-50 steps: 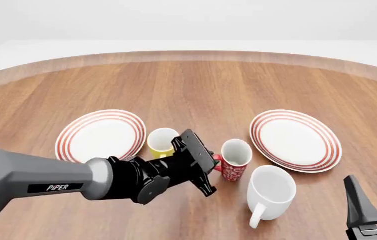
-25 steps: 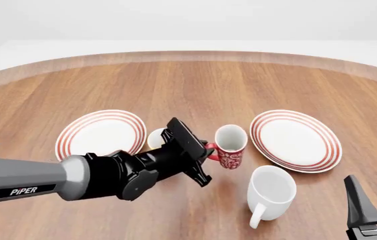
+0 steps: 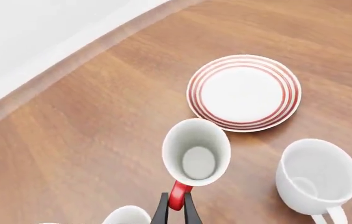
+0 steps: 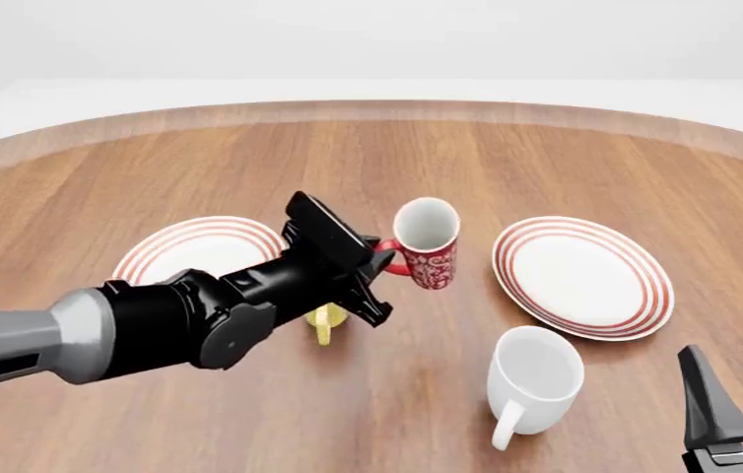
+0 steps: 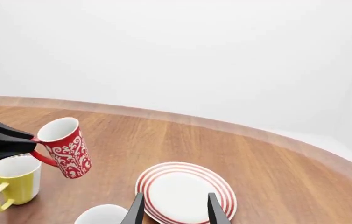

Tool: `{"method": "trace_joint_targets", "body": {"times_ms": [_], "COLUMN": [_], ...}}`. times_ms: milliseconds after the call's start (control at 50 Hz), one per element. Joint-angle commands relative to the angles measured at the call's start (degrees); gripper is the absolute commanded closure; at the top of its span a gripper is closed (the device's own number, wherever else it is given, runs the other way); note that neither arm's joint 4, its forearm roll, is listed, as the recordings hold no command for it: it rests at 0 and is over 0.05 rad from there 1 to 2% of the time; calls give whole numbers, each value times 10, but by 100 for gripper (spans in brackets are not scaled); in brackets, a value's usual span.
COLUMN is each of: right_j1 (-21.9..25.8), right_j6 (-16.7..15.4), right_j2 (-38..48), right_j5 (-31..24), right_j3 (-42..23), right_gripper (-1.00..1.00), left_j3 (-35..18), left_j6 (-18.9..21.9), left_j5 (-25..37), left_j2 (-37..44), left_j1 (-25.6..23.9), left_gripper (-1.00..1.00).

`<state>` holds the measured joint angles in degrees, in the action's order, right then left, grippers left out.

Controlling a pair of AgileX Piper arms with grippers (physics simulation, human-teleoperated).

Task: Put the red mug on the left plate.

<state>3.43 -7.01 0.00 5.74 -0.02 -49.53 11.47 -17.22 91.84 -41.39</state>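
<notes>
The left claw (image 4: 374, 260) is pinching the red handle of the small red mug with white swirls (image 4: 426, 242). The mug hangs just past the claw's tips, lifted off the brown wooden table (image 4: 477, 158) and tipped a little. Under the claw sits the yellow mug (image 4: 325, 321), mostly hidden by the arm. Off to the claw's left side lies the left round white plate with red rings (image 4: 168, 256). To its right are the big plain white mug (image 4: 533, 376) and the other ringed plate (image 4: 583, 276).

To do this step well, I think the claw should keep its tight pinch, carry the mug high over the yellow mug, then lower it gently onto the plate's middle.

A second ago the red mug stood lower, nearer the white mug. Now it is higher and farther left.

The right claw (image 5: 174, 205) is spread open, waiting.
</notes>
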Motion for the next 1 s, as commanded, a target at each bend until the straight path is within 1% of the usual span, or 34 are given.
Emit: {"method": "trace_joint_targets", "body": {"times_ms": [20,300,520,580,620,660,760,840,880,940,1000], "right_j1": [1,1,1,1,1,1,1,1,1,1,1], "right_j6": [-2,-3,-4,-4,-5,-5,-4,-5,-5,-5,-6], "right_j2": [0,0,0,0,0,0,0,0,0,0,0], "right_j5": [0,1,1,0,0,0,0,0,0,0,1], "right_j3": [0,0,0,0,0,0,0,0,0,0,0], "right_gripper": [-100,-100,-100,-100,-100,-100,-100,-100,-100,-100,-100], "left_j3": [3,26,29,34,36,38,63,75,86,92,94], "left_j6": [-10,-9,-14,-9,-10,-14,-13,-18,-14,-14,-15], "left_j5": [-2,-4,6,5,3,2,-3,-6,-12,-13,-13], "left_j2": [-36,-79,-112,-118,-120,-124,-153,-164,-169,-176,-182], "left_j1": [26,53,100,112,128,130,158,162,169,182,184], "left_gripper": [100,100,100,100,100,100,100,100,100,100,100]}}
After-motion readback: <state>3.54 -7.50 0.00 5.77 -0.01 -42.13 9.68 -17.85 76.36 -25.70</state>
